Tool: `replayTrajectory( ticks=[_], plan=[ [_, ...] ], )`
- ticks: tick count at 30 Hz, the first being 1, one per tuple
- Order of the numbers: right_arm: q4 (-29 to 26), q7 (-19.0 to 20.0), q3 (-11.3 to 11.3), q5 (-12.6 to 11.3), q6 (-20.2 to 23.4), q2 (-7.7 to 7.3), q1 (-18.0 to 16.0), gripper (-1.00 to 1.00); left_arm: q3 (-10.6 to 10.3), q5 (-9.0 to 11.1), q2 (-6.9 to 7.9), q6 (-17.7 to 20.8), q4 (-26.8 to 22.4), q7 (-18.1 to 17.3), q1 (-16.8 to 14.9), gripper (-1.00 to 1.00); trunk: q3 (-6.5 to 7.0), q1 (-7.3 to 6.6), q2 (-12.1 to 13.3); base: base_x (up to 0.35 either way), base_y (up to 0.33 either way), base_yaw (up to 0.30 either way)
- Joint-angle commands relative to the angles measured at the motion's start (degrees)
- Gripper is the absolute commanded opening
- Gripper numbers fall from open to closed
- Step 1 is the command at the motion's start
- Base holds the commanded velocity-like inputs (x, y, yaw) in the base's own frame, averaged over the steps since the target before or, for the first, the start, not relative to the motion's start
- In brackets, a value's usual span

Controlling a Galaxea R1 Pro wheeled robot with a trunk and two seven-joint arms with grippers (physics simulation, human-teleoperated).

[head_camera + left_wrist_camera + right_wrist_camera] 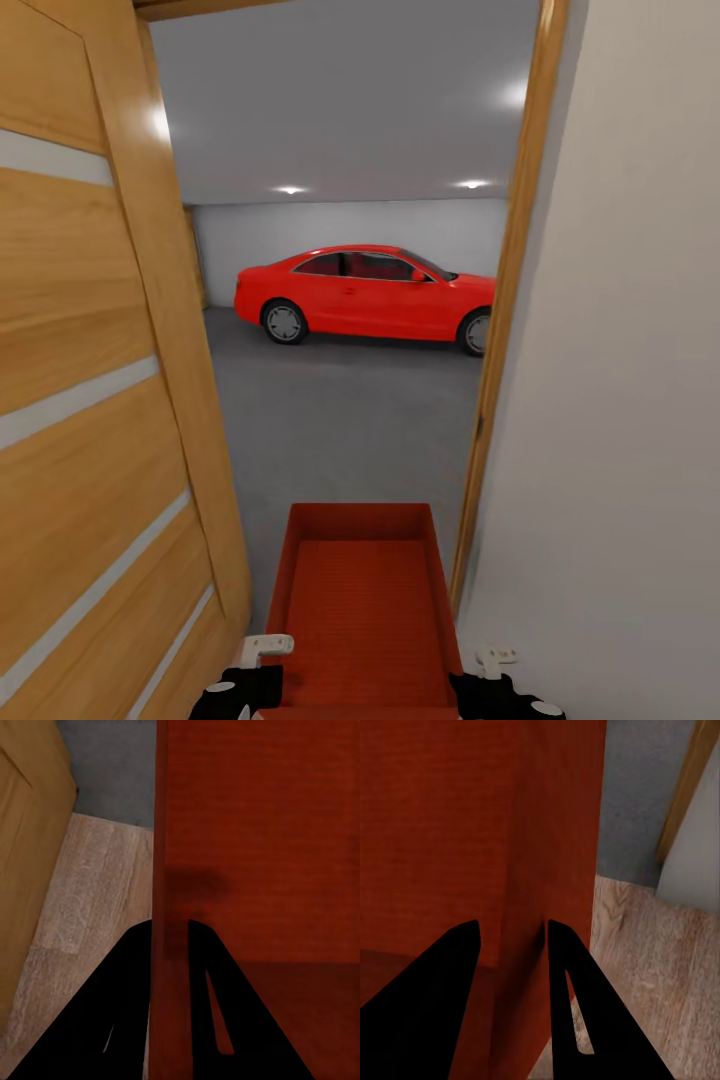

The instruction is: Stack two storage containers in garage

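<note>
One orange-red storage container [362,600] is carried in front of me, open side up, in the doorway to the garage. My left gripper [262,650] is shut on its left wall [160,832], one finger on each side of the wall. My right gripper [492,660] is shut on its right wall [562,832] in the same way. Beyond the doorway spreads the garage's dark grey concrete floor [340,420]. The second container is out of view.
An orange-brown wooden door [90,400] stands open close on the left. The door frame [505,330] and a pale wall [620,400] are close on the right. A red car [370,292] is parked at the garage's far side. Light wood planks [90,892] lie below the container.
</note>
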Motion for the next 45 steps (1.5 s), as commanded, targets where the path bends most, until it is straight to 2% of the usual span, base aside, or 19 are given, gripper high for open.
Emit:
replayTrajectory(
  ticks=[1,18,26,45],
  plan=[
    [0.1,0.5,1.9,0.5,0.0,0.38,0.0,-1.0,0.0,-0.1,-1.53,0.3,-1.6,0.5,-0.1,-1.0,-0.09,0.03,-0.1,0.192,0.226,0.0],
    [0.1,0.5,1.9,0.5,0.0,0.38,0.0,-1.0,0.0,-0.1,-1.53,0.3,-1.6,0.5,-0.1,-1.0,-0.09,0.03,-0.1,0.193,0.223,0.0],
    [0.1,0.5,1.9,0.5,0.0,0.38,0.0,-1.0,0.0,-0.1,-1.53,0.2,-1.6,0.5,-0.1,-1.0,-0.09,0.03,-0.1,0.023,0.025,-0.009],
    [0.1,0.5,1.9,0.5,0.0,0.38,0.0,-1.0,0.0,-0.1,-1.6,0.2,-1.6,0.5,-0.1,-1.0,-0.09,0.03,-0.1,0.0,0.0,-0.238]
  ],
)
